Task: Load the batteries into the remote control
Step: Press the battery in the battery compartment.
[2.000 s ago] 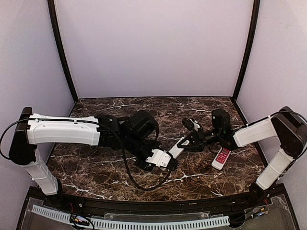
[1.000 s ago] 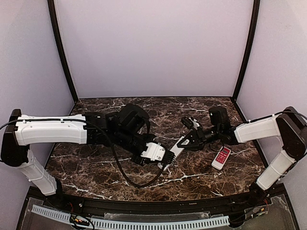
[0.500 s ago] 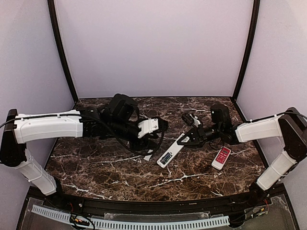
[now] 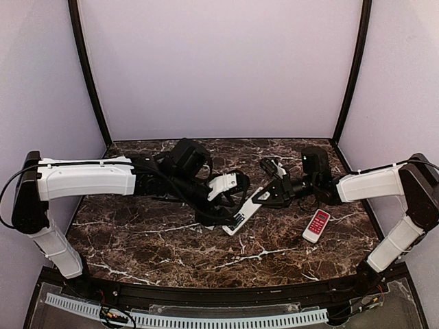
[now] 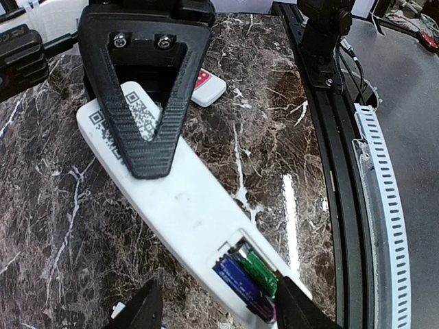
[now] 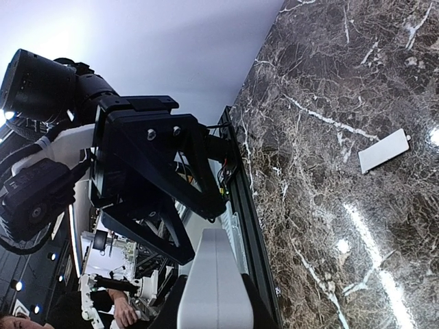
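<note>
The white remote control (image 5: pixel 175 199) is held back-up above the marble, its battery bay uncovered. In the bay the batteries (image 5: pixel 241 279) sit side by side, one dark blue and one green. My left gripper (image 5: pixel 221 310) is open, one black fingertip on each side of the remote's bay end. It hovers over the remote (image 4: pixel 241 214) in the top view too. My right gripper (image 4: pixel 269 195) is shut on the remote's other end, with one ribbed finger (image 5: pixel 147 103) pressed on its back. From the right wrist, the remote's grey edge (image 6: pixel 214 277) runs out between the fingers.
A shorter red-and-white remote (image 4: pixel 317 225) lies on the table to the right, also in the left wrist view (image 5: pixel 207 86). A small white rectangular cover piece (image 6: pixel 384 151) lies flat on the marble. The black frame rail (image 5: pixel 343 157) runs along the table's near edge.
My left gripper has swung right and down over the remote's battery end and its jaws have spread apart. The right gripper stays shut on the remote, which has shifted slightly.
</note>
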Controlling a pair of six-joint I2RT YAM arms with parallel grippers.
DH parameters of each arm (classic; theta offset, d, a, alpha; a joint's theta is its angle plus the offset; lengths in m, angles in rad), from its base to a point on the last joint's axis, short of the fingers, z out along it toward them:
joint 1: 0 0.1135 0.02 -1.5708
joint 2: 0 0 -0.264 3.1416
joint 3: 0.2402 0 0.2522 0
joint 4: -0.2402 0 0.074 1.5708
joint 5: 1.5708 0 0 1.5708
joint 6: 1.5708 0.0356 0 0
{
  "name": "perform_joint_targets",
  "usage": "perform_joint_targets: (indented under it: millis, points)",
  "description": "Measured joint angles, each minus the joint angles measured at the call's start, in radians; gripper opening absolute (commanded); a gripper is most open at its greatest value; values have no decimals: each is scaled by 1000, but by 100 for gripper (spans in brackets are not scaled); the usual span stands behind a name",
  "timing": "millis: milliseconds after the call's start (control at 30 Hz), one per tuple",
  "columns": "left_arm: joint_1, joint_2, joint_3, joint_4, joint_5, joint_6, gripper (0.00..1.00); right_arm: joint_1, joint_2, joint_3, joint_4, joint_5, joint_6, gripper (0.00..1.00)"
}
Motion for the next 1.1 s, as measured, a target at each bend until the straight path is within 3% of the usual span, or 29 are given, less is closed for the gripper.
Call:
perform_joint_targets:
  millis: [433, 733, 933, 1100]
  points:
    - [-5, 39, 22, -42, 13, 1, 55, 0, 0, 0, 8, 16, 17, 0]
    - [-10, 42, 42, -54, -48, 30, 45, -20, 1, -37, 131, 16, 102, 0]
    - [-34, 58, 82, -60, -132, 44, 53, -23, 6, -53, 174, 16, 133, 0]
    - [-35, 59, 84, -59, -160, 31, 56, -23, 4, -33, 84, 27, 60, 0]
